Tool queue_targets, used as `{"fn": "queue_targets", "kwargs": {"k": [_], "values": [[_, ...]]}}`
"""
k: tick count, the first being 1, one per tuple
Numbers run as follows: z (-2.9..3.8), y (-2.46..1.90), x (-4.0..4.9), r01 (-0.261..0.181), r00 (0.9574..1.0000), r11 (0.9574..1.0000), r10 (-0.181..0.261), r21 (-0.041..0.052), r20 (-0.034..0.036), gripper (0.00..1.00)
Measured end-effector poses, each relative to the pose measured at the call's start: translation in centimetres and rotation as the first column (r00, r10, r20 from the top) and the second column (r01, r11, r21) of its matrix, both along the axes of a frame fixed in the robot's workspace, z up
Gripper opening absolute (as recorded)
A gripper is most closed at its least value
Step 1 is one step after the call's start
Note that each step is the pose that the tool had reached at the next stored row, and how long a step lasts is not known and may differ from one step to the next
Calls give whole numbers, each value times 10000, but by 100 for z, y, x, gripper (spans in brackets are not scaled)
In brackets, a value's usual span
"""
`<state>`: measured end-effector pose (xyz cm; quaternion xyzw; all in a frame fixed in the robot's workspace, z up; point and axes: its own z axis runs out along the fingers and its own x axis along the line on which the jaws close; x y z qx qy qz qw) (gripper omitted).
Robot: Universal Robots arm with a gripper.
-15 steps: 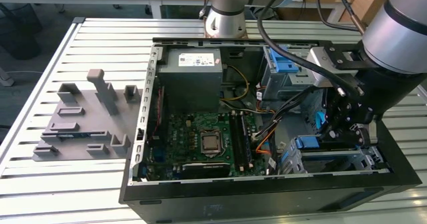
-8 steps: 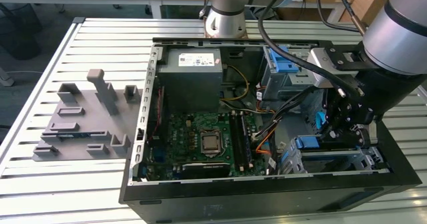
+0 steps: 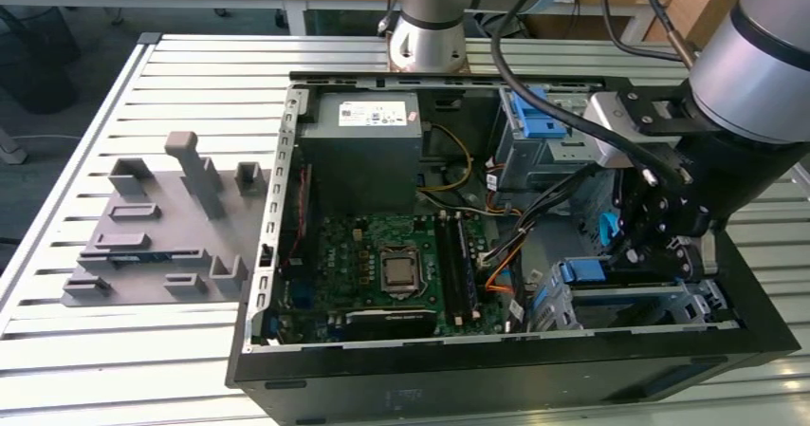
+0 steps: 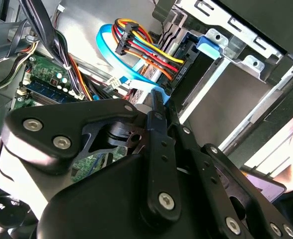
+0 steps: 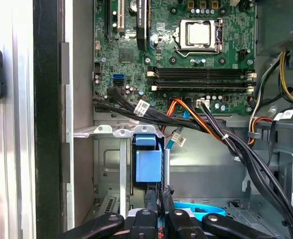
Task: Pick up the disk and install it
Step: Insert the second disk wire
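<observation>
inside the case's drive bay, the tool [image 5: 159,199] pinches the disk [image 5: 149,164] edge-on; nearby cables [image 5: 206,124] could snag it, and slight tilt might jam it.

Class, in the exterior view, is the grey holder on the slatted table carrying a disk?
No: the grey holder has bare slots, and the gripper is inside the computer case.

Disk [image 5: 149,162], blue-bracketed, standing on edge in the metal drive bay [image 5: 111,164] at the case's 5 o'clock corner
</observation>
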<state>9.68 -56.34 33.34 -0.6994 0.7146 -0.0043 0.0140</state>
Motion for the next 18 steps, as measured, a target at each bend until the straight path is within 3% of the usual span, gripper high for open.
{"fn": "queue_targets", "kwargs": {"k": [18], "values": [[-43, -1, 0, 0, 10000, 10000, 0, -1, 0, 16]]}}
